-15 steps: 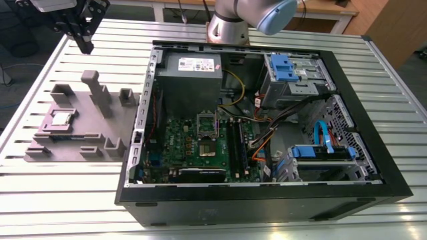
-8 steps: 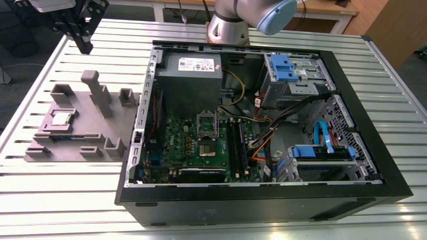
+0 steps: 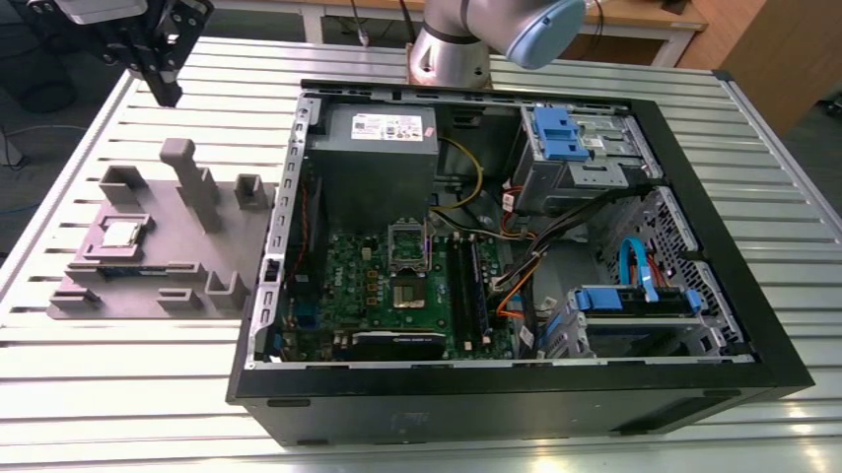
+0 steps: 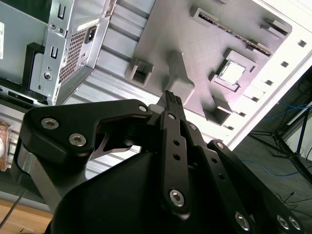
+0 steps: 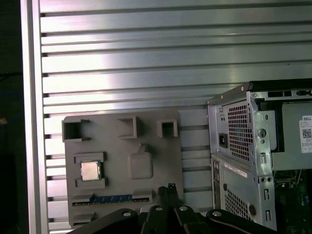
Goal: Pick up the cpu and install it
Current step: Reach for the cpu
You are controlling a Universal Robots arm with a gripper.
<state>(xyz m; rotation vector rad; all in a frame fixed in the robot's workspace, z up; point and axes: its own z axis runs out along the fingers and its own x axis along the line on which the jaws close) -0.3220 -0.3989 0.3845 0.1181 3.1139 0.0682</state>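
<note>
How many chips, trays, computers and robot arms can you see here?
Silver chip: 1
Tray: 1
Computer: 1
Robot arm: 1
Total: 4

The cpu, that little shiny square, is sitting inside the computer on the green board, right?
No. The cpu lies in the grey tray beside the computer case, not on the green board inside it. The exterior view shows this.

Exterior view high, angled down over computer case (image 3: 526,394), both wrist views looking down on tray (image 5: 109,146)
</note>
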